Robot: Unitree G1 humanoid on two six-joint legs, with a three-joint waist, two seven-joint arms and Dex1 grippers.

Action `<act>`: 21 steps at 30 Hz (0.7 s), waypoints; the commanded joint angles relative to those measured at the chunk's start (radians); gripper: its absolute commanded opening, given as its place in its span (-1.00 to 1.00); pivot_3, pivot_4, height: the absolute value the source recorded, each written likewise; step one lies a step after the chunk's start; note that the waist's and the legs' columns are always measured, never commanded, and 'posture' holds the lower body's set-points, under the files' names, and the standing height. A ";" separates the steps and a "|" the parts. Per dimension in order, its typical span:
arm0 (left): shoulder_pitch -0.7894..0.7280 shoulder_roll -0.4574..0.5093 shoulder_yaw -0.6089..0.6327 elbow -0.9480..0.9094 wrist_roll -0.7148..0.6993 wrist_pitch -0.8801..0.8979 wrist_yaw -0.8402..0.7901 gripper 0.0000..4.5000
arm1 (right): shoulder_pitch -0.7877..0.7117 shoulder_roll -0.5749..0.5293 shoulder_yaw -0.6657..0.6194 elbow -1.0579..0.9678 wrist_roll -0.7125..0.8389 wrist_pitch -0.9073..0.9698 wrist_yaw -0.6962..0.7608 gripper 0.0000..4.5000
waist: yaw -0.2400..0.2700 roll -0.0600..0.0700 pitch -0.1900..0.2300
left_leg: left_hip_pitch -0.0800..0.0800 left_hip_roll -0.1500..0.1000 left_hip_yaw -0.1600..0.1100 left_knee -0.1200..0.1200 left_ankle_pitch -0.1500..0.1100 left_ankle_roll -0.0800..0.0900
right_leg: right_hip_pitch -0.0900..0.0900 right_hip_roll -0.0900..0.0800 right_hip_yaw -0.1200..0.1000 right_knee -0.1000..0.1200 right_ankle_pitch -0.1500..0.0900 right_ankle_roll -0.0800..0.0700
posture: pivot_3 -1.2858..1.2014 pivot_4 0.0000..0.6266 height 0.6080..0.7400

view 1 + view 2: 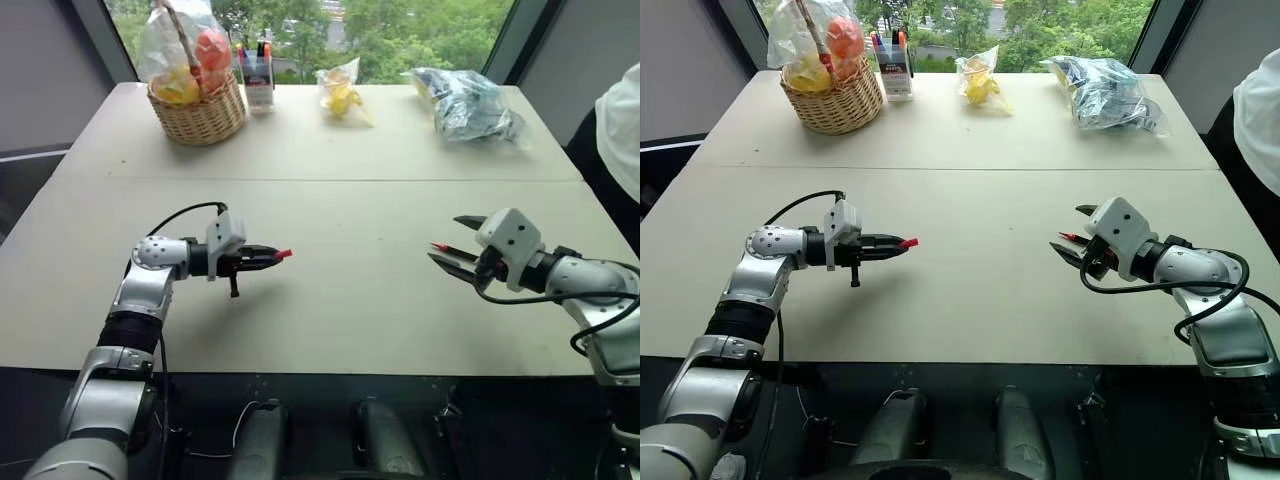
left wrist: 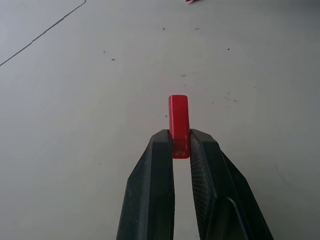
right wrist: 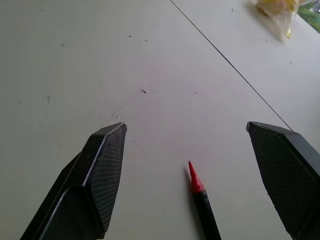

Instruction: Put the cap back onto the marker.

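Note:
The cap, a small red cylinder, is pinched at the fingertips of my left gripper, which is shut on it. That gripper hangs level over the front left of the table and points right. On the right, my right gripper stands open and points left toward the cap. The marker, a dark slim body with a bare red tip, lies between the wide-apart fingers, and neither pad touches it. It appears to rest on the table.
Along the table's far edge stand a wicker basket with bagged fruit, a holder of pens, a bag of yellow things and a bluish plastic bag. A person's white sleeve shows at the right edge.

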 commanded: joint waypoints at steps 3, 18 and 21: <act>0.041 0.060 0.031 -0.158 -0.042 0.019 0.018 -0.83 | -0.084 -0.012 0.009 0.230 -0.031 -0.139 0.071 0.77 | -0.009 0.001 0.000 | 0.000 0.000 0.000 0.000 0.000 0.000 | 0.000 0.000 0.000 0.000 0.000 0.000 | 0.03 -0.52 1.00; 0.173 0.138 0.075 -0.352 -0.088 0.102 0.129 -0.83 | -0.430 0.021 0.122 0.987 -0.139 -0.389 0.258 0.77 | -0.022 0.003 0.002 | 0.000 0.001 0.002 0.000 0.000 0.000 | -0.002 0.001 0.002 0.002 0.000 0.000 | 0.03 -0.52 1.00; 0.188 0.151 0.084 -0.372 -0.092 0.111 0.140 -0.83 | -0.499 0.046 0.127 1.125 -0.149 -0.363 0.292 0.77 | -0.022 0.003 0.002 | 0.000 0.001 0.002 0.000 0.000 0.000 | -0.002 0.000 0.002 0.002 0.000 0.000 | 0.03 -0.52 1.00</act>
